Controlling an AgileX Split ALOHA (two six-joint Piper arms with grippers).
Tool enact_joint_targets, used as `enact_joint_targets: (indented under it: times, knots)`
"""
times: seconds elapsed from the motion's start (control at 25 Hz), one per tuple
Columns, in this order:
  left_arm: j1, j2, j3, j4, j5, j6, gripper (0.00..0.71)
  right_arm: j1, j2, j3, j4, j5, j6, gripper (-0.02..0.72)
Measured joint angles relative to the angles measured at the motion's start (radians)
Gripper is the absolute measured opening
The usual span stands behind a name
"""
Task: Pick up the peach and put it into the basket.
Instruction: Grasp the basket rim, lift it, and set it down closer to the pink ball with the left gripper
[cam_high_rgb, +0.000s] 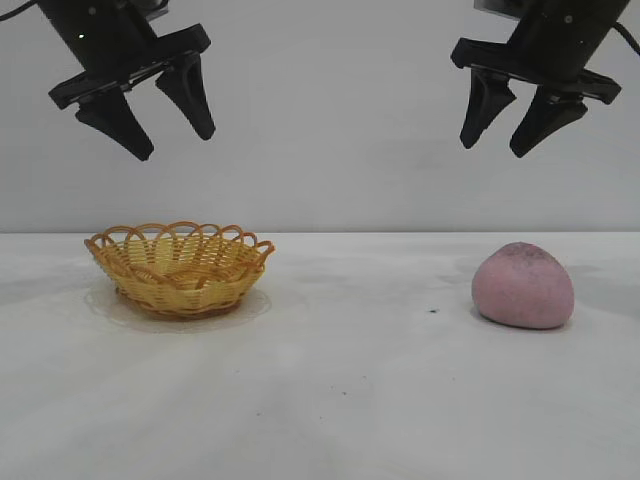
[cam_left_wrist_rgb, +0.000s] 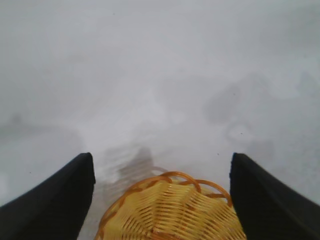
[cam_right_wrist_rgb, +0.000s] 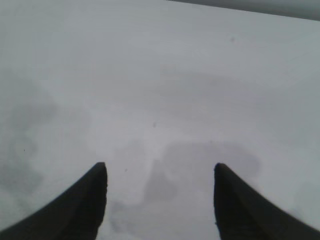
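The dull pink peach (cam_high_rgb: 523, 286) lies on the white table at the right. The yellow-orange wicker basket (cam_high_rgb: 180, 267) stands at the left and is empty. My left gripper (cam_high_rgb: 175, 143) hangs open and empty high above the basket; the basket's looped rim (cam_left_wrist_rgb: 172, 200) shows between its jaws in the left wrist view. My right gripper (cam_high_rgb: 493, 148) hangs open and empty high above the table, above and slightly left of the peach. The right wrist view shows only bare table between the open jaws (cam_right_wrist_rgb: 160, 170); the peach is out of that view.
The white table (cam_high_rgb: 350, 380) stretches between basket and peach, with a small dark speck (cam_high_rgb: 433, 310) left of the peach. A plain grey wall stands behind.
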Motion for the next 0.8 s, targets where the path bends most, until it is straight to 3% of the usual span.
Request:
enact_joint_targets:
  times: [0.64,0.8]
  knots:
    - [0.000,0.000,0.000,0.002,0.005,0.000,0.525,0.000,0.000,0.000,0.000,0.000,-0.002,0.396]
    - [0.000,0.000,-0.052,0.077,0.108,0.020,0.525,0.000,0.000,0.000,0.000,0.002,-0.002,0.396]
